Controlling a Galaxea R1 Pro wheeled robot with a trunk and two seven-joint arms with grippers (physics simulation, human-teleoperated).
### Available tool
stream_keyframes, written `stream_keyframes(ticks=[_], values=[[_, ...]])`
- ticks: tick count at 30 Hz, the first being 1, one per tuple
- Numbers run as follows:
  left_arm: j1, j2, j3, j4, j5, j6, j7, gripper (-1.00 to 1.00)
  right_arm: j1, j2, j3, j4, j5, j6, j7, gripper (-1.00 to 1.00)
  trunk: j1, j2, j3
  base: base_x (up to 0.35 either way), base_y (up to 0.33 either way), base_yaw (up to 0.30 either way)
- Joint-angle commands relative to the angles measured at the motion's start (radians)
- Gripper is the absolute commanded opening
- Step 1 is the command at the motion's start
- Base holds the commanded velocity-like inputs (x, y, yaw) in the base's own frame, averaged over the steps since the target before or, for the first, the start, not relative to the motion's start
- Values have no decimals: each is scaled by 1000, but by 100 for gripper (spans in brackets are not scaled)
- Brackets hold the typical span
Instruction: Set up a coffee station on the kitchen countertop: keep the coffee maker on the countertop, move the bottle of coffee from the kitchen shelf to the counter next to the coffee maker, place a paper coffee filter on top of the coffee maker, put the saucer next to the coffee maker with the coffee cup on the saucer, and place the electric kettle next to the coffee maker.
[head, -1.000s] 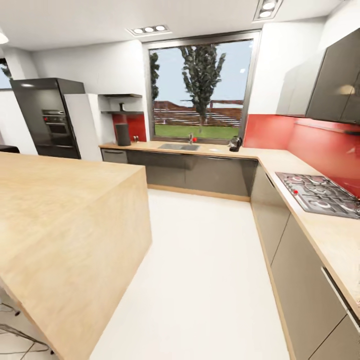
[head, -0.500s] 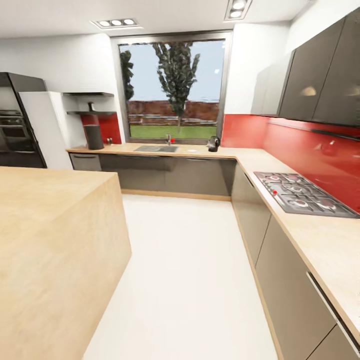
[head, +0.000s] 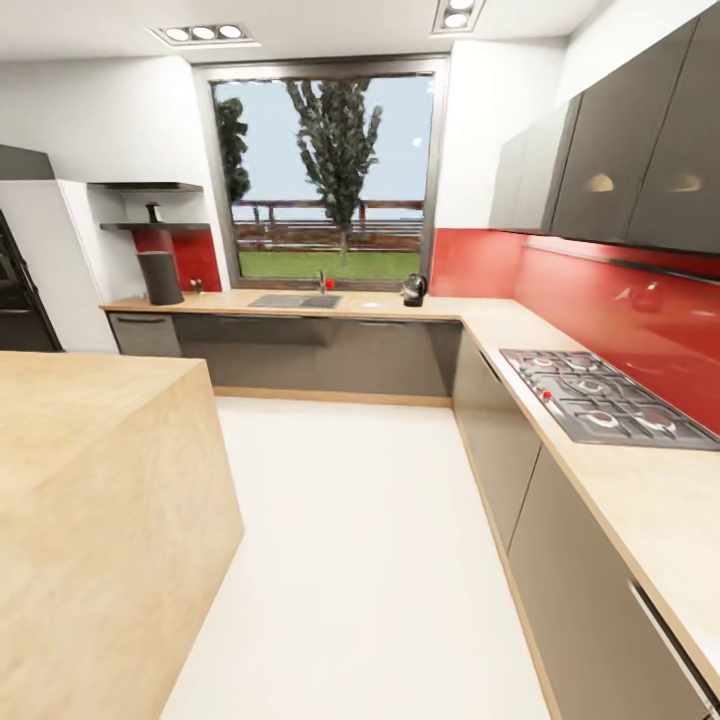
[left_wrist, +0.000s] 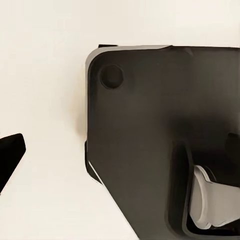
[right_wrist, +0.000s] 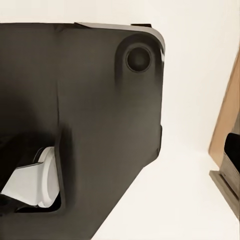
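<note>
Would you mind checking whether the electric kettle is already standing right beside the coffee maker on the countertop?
No, the electric kettle stands right of the sink, while the coffee maker is at the countertop's far left end.

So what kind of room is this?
It looks like a home kitchen: a gas hob is set in the countertop, a sink sits under the window, and a coffee maker stands nearby.

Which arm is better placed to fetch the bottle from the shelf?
Left, marginally: the bottle on the shelf sits at the head view's far left, above the coffee maker. Both wrist views face the robot's base and floor, so neither arm is near yet.
</note>
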Motion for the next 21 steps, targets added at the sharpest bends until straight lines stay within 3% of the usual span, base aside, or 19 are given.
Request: stream_keyframes(ticks=[1,21], values=[[0,0,-1,-1,3,-1,0,100,0,0,0,0,0,-2,0,100,1,-2,-2,337,0,-1],[0,1,2,-2,5,-3,1,100,0,-2,-8,-3,-3,-11,0,100,1,-2,-2,337,0,-7]])
